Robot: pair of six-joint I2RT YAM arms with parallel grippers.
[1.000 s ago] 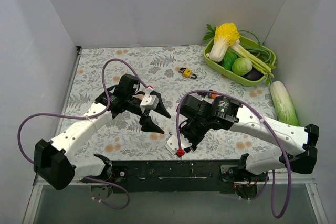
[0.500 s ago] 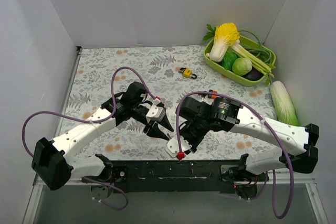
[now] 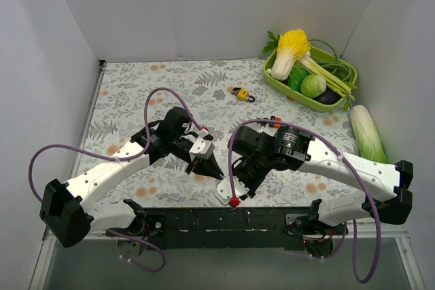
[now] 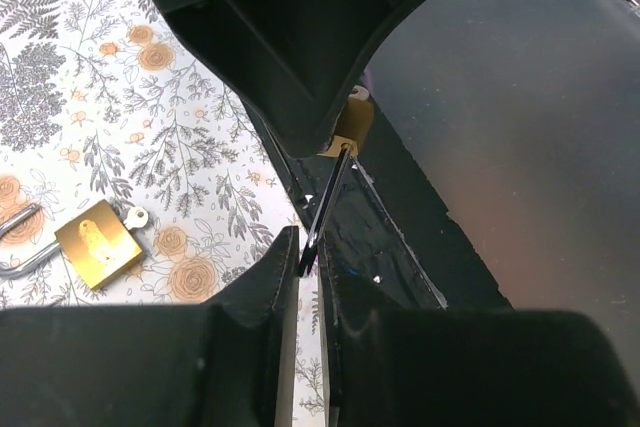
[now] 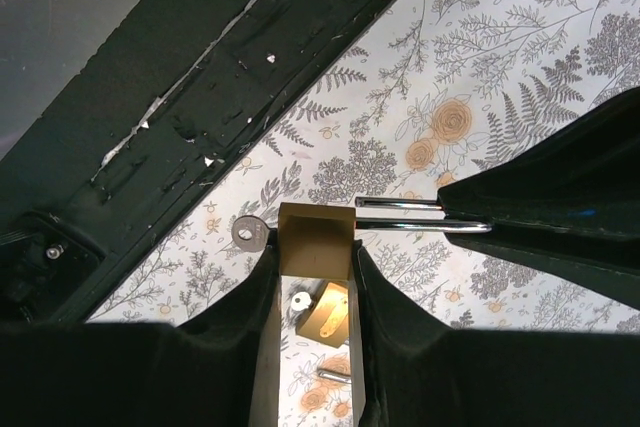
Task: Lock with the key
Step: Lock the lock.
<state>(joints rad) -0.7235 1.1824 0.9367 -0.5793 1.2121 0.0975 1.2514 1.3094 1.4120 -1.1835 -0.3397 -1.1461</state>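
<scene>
White walls (image 3: 204, 11) enclose a floral tablecloth (image 3: 136, 86). Right gripper (image 5: 314, 259) clamps the brass padlock (image 5: 316, 237); left gripper (image 4: 308, 259) pinches its shackle (image 5: 410, 227).

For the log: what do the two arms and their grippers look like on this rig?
The left arm and right arm both have white link shells with black joint housings. A purple cable loops off each one. The left gripper and right gripper have black tapered fingers, each mounted by a white block with a small red mark.
</scene>
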